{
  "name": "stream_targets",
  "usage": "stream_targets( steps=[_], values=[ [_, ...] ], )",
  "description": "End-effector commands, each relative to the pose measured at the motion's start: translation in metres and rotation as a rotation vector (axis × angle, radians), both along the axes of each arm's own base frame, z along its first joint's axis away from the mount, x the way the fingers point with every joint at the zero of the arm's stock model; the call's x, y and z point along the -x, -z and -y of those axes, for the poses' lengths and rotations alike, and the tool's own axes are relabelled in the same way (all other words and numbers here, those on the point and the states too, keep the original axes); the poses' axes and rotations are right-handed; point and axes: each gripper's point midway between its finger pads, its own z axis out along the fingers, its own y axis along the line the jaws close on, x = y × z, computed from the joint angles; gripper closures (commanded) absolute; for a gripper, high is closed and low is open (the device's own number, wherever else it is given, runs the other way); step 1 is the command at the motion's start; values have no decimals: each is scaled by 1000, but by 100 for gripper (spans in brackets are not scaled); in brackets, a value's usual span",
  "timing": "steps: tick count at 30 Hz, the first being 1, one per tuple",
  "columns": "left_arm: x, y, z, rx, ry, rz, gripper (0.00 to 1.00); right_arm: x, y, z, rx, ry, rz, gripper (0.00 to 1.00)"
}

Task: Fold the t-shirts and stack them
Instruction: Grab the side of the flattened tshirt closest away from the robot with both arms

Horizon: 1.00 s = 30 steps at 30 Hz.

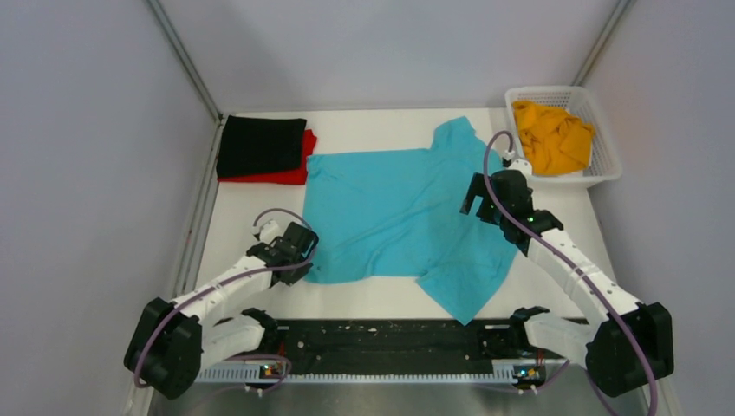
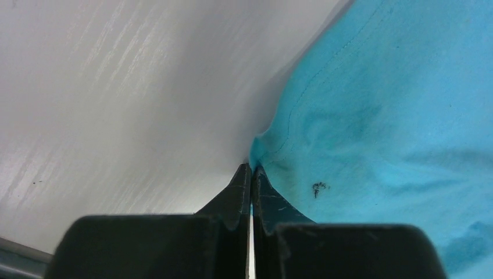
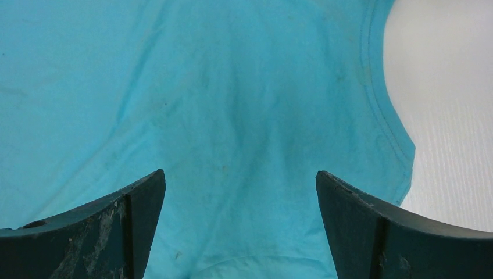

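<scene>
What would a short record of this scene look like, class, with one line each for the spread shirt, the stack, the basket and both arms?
Spread: turquoise shirt, flat on the table
Stack: black shirt folded on red shirt, far left
Basket: white basket holds crumpled orange-yellow shirt
Left arm: left hand shut on turquoise shirt's hem
Right arm: right hand open, over the shirt near its collar

jaws wide apart above turquoise t-shirt (image 3: 203, 104); curved stitched edge at right, white table (image 3: 453, 87) beyond.
</scene>
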Motion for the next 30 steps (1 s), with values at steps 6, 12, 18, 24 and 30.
stream_targets(
  steps=[6,12,18,24,30],
  values=[
    [-8,-12,-8,-5,13,132,100,65,10,-63,43,-343,-201,3],
    [-7,-17,-11,-3,30,178,100,169,46,-100,-20,-578,-485,12],
    [-4,-13,-9,11,36,170,100,235,60,-98,-26,-609,-638,23],
    [-9,-17,0,49,61,202,100,251,101,-80,50,-572,-763,36],
    [-11,-16,5,89,64,223,100,226,130,-87,133,-551,-708,43]
  ],
)
